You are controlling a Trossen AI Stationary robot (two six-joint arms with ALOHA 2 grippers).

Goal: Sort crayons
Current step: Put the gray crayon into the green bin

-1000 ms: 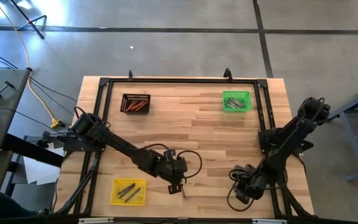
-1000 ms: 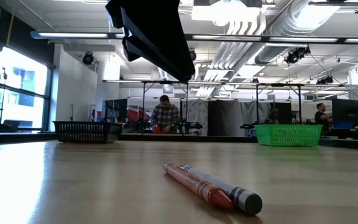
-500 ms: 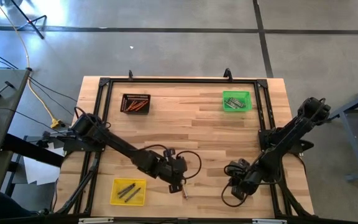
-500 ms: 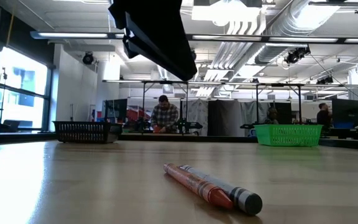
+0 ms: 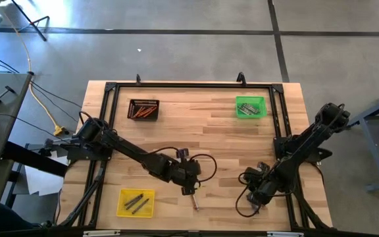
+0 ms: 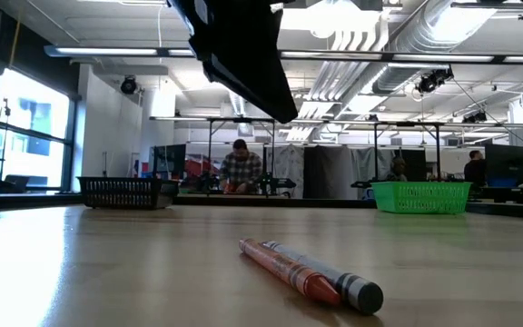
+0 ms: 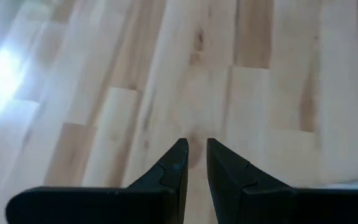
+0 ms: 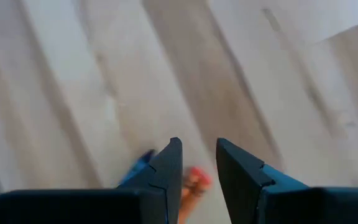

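Observation:
Two crayons lie side by side on the wood near the table's front edge: an orange-red crayon and a blue-grey crayon. My left gripper hangs just on their far side, above the table. Its fingers stand a narrow gap apart with only bare wood showing between them. My right gripper is low over the front right of the table and is part open above an orange crayon. A blue bit shows beside one finger. My right gripper has the orange crayon in view between its two fingers, but holds nothing. The fingers point steeply down and hide most of it. It lies on the table. The blue bit beside the finger is not held either.
A black tray of orange crayons stands at the far left, a green tray of grey ones at the far right, and a yellow tray at the front left. A dark frame runs around the table. People stand in the room beyond.
My left gripper has swung a little toward the table's far edge and rolled, staying above the two crayons. My right gripper has shifted slightly and tipped, entering the right edge of the low view. The two crayons on the table have not moved.

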